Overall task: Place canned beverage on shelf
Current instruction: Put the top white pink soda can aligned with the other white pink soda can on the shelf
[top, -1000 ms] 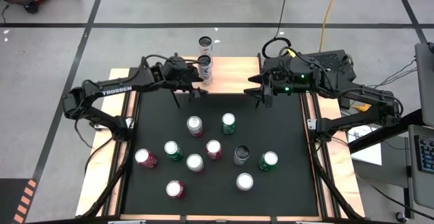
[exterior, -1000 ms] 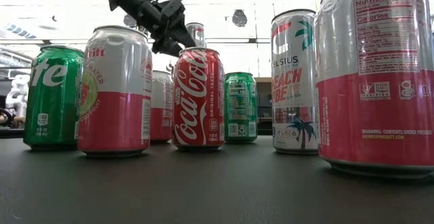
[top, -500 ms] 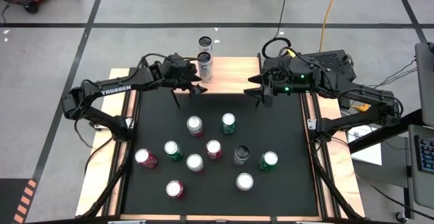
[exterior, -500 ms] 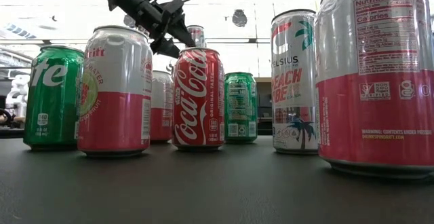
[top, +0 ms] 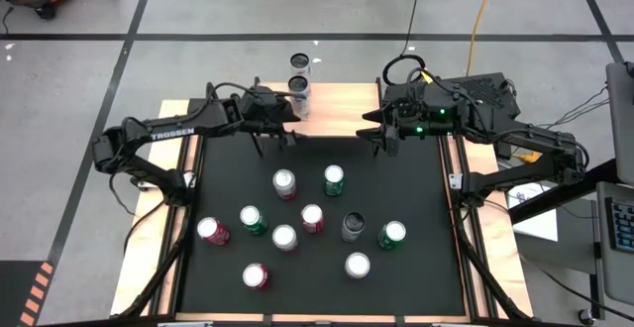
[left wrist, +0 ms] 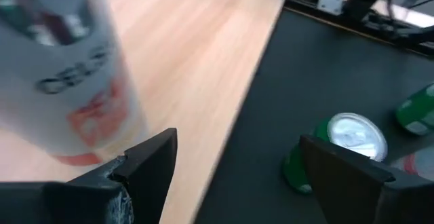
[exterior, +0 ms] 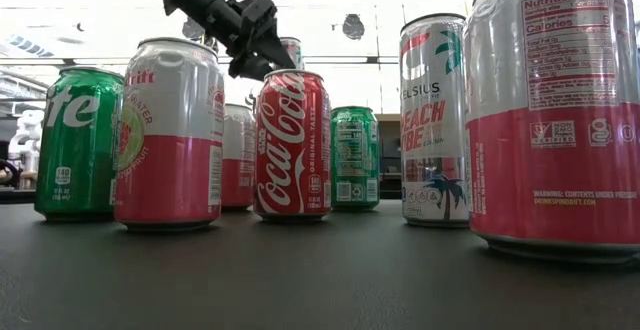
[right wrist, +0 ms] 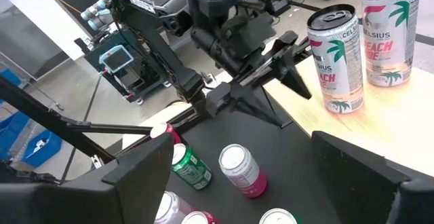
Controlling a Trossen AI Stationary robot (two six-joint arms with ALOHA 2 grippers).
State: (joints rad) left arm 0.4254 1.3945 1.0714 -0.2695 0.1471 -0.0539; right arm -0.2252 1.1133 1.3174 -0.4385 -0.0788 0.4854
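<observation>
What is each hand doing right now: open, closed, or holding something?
Left hand: open, empty, beside the Celsius can on the shelf.
Right hand: open, empty, at the mat's back edge.

Legible markings: "Coca-Cola" on red can (exterior: 292, 145); "CELSIUS" on white can (right wrist: 336, 58); "Nutrition Facts" on pink can (exterior: 556, 110); "TROSSEN" on left arm (top: 166, 132).

Blurred Celsius can (left wrist: 64, 81) cut off by frame edge (top unseen), big pink can (exterior: 560, 110) likewise.
</observation>
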